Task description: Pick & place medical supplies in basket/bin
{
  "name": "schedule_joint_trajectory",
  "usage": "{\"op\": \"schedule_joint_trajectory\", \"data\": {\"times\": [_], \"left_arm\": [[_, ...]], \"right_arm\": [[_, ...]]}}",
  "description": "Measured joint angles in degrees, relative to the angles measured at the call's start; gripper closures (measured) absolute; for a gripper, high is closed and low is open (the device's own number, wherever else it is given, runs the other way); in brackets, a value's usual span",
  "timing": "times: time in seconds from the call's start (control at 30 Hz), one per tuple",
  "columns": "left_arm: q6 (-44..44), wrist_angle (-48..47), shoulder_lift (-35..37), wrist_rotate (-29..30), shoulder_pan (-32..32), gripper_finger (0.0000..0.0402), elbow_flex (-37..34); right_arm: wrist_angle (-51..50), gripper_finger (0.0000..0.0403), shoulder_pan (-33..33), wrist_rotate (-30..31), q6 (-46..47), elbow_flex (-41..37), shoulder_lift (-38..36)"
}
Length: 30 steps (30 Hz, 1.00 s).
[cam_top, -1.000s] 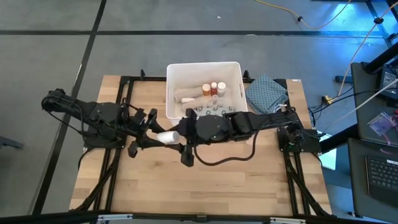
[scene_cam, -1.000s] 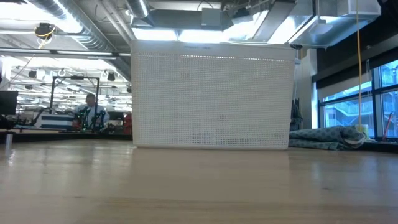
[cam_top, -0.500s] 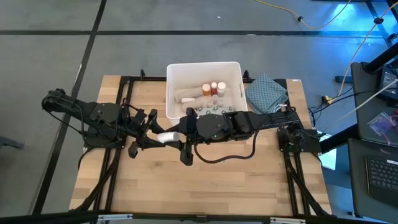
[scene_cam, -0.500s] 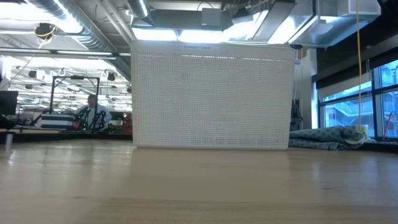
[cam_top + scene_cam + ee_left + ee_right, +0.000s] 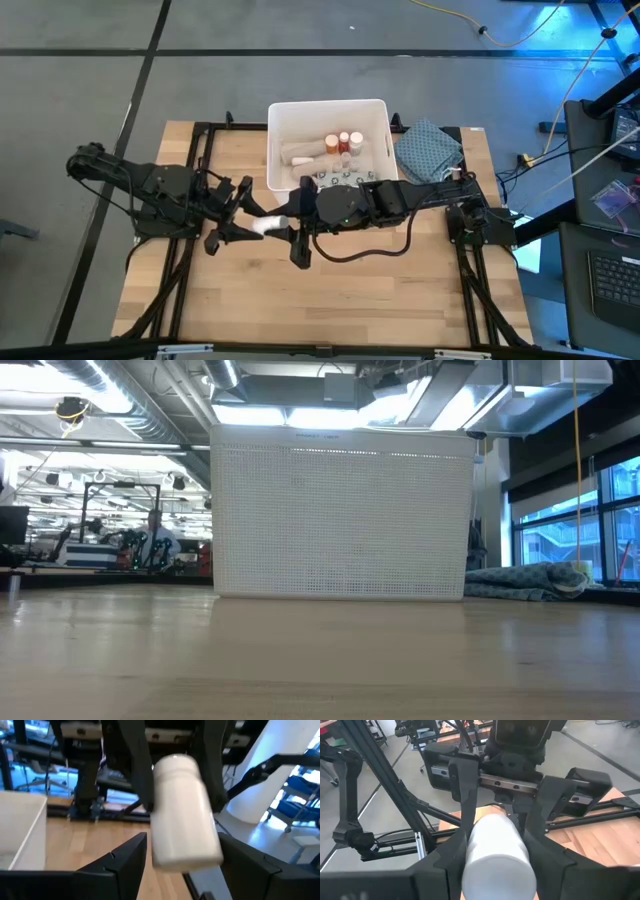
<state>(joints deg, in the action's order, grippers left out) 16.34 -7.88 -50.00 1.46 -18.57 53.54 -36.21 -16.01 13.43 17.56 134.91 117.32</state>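
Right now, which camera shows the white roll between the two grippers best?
The left wrist view: the white roll stands large in it, side on. The right wrist view shows its rounded end; the high view, most of it, small, between both grippers; the low view, nothing.

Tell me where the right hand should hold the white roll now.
The white roll, at its end away from the left hand, fingers across the round sides, coming along its axis: it lies between both hands, the right hand straddling that end.

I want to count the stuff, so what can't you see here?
Low view: the bin wall hides everything inside.
High view: the right arm covers the bin's near end; the right hand and left hand hide part of the bottle.
Left wrist view: bottle blurred, no label readable.
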Motion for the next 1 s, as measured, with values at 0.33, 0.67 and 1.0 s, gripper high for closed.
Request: {"op": "schedule_joint_trajectory", "data": {"times": [0.33,0.67,1.0], "left_arm": [[3.1,-18.2,8.3,14.7,1.8,0.018,0.0],[4.7,-24.9,12.9,27.4,6.8,0.0194,0.0],[3.3,-25.4,12.2,42.6,15.1,0.021,0.0]], "right_arm": [[-9.2,0.0236,2.1,4.4,4.5,0.0,-0.6],[-30.8,0.0239,17.1,1.5,5.5,0.0,-2.7],[-41.9,0.0246,33.0,-3.2,-4.2,-3.7,-2.8]]}}
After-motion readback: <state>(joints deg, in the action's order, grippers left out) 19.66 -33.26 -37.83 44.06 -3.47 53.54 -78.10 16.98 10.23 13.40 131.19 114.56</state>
